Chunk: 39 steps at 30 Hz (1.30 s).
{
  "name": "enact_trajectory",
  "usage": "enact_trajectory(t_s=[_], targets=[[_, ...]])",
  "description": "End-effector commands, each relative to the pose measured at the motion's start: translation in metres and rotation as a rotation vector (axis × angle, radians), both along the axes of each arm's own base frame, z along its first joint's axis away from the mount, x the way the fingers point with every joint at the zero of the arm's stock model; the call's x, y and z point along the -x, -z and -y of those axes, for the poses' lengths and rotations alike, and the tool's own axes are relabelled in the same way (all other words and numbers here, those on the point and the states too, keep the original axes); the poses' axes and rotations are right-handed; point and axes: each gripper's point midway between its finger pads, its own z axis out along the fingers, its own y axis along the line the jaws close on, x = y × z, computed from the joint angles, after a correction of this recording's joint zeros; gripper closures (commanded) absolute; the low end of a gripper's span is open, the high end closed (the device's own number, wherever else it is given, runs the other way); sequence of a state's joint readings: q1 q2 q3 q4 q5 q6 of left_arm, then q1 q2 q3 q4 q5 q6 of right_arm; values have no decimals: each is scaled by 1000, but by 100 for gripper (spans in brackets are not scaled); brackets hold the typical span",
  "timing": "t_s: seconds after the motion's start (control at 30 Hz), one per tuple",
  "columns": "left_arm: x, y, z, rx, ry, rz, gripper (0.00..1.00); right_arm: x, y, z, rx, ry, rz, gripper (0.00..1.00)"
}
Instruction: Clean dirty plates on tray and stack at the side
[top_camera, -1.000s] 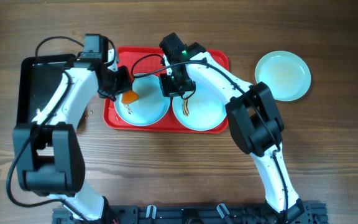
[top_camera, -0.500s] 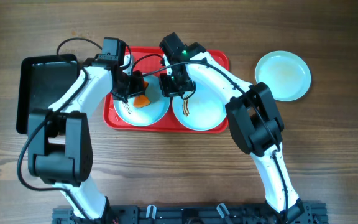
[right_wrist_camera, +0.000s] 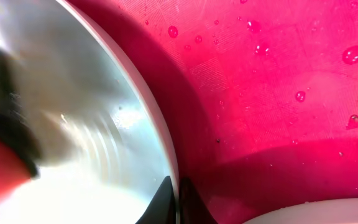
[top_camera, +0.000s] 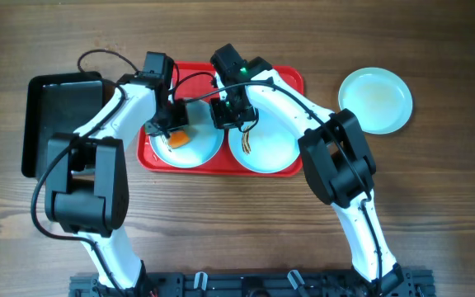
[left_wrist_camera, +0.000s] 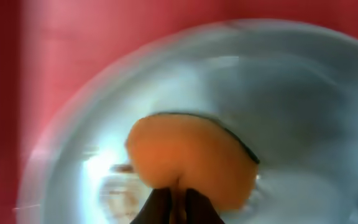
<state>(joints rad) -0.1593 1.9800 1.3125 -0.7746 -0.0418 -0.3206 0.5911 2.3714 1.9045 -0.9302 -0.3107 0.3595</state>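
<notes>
Tray: we see the red tray [top_camera: 289, 79] lying on the wooden table [top_camera: 435, 206], with two plates side by side inside it.
Left plate: the left plate [top_camera: 200, 153] sits in the tray's left half. The left wrist view is blurred, but we make out a brownish smear [left_wrist_camera: 114, 186] on the plate just beside the sponge.
Sponge: an orange sponge [left_wrist_camera: 191, 165] with a dark edge rests flat on the left plate, near its middle.
Left gripper: the left gripper [left_wrist_camera: 173, 208] is above the left plate, its fingertips pressed together on the near edge of the sponge.
Right gripper: the right gripper [right_wrist_camera: 171, 200] is low between the two plates. Its tips are nearly closed, and the left plate's rim runs in between them, so we read it as pinching that rim.
Right plate: the right plate [top_camera: 275, 153] fills the tray's right half and carries brown-yellow streaks [top_camera: 247, 144] near its left side.
Third plate: the third plate [top_camera: 375, 99] lies on the table to the right of the tray, well apart from both arms.
Black tray: a black tray [top_camera: 44, 115] lies on the table left of the red one.
Droplets: water beads [right_wrist_camera: 352, 55] dot the tray's bare red floor in the right wrist view.
</notes>
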Motion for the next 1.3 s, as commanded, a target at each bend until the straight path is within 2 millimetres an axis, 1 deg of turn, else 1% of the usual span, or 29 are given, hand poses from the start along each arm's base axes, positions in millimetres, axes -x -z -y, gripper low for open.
enact_trajectory(t_s=[0.0, 0.1, 0.17, 0.23, 0.3, 0.4, 0.5, 0.7, 0.83, 0.97, 1.03, 1.1, 1.2, 1.27], targets=[[15, 9, -85, -457, -136, -27, 96, -1, 5, 2, 5, 11, -11, 96], [8, -5, -85, -459, -155, 6, 96, -1, 5, 2, 5, 11, -11, 96], [1, -21, -80, -433, -187, 51, 96, -1, 5, 2, 5, 11, -10, 96], [-8, -38, -67, -370, -185, 100, 96, -1, 5, 2, 5, 11, -11, 96], [-15, -53, -48, -267, -175, 152, 96, -1, 5, 2, 5, 11, -11, 96], [-21, -68, -21, -104, -154, 197, 96, -1, 5, 2, 5, 11, -11, 96], [-23, -68, -6, -13, -136, 194, 96, -1, 5, 2, 5, 11, -12, 96], [-5, -42, 30, 156, -87, 83, 96, 0, 5, 2, 6, 12, -14, 96], [10, -23, 42, 188, -69, 13, 96, 0, 5, 3, 8, 11, -15, 96], [27, -4, 46, 172, -50, -49, 96, 0, 5, 3, 7, 11, -15, 96], [35, 5, 41, 131, -49, -70, 96, 0, 5, 3, 7, 11, -15, 96], [40, 11, 28, 60, -56, -75, 96, 0, 5, 3, 8, 11, -16, 96], [42, 14, 4, -69, -69, -60, 96, 1, 5, 3, 11, 11, -19, 96], [39, 10, -23, -230, -82, -28, 96, 2, 5, 4, 13, 11, -23, 96]])
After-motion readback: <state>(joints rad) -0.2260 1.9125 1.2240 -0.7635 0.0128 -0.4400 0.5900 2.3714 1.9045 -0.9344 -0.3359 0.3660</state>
